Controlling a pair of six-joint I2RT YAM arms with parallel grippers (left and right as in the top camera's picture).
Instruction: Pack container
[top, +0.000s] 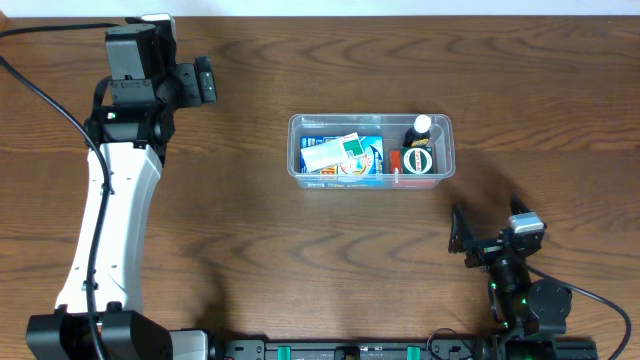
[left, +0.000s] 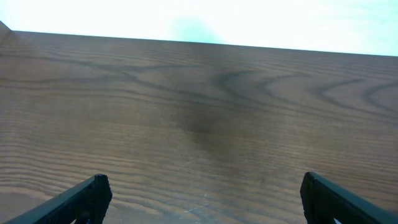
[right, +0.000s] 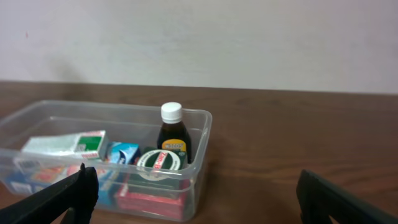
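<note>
Brown wood-grain laminate forms the table (top: 250, 250), matte, with long dark swirls in the pattern.

Overhead view: the container (top: 296, 150), a clear plastic rectangular tub with rounded corners and a rim, sits upright right of centre on the table. Inside it, at the left end, a white-and-green box (top: 333, 152) lies on a blue carton (top: 372, 162). At the right end stands a dark bottle (top: 421, 131) with a white cap. In front of the bottle is a green box with a round white emblem (top: 418, 160), and a red pack (top: 418, 181) lies against the near wall. No print is readable at this size. The left gripper (top: 212, 80) is at the far left of the table, well apart from the container, on a white-shelled arm (top: 105, 220). The right gripper (top: 485, 228), black, sits near the front edge, to the near right of the container, with its jaws spread.

Left wrist view: two black fingertips (left: 93, 194) show at the lower corners, wide apart with nothing between them. Only bare wood grain lies ahead, with a pale wall (left: 199, 18) beyond.

Right wrist view: the black fingertips (right: 76, 190) stand wide apart, gripping nothing. The container lies ahead and to the left, beyond the fingers and not touched. The bottle is upright in its right corner and carries a yellow label. The text on that label and the ring of lettering on the round emblem are too small to read.
</note>
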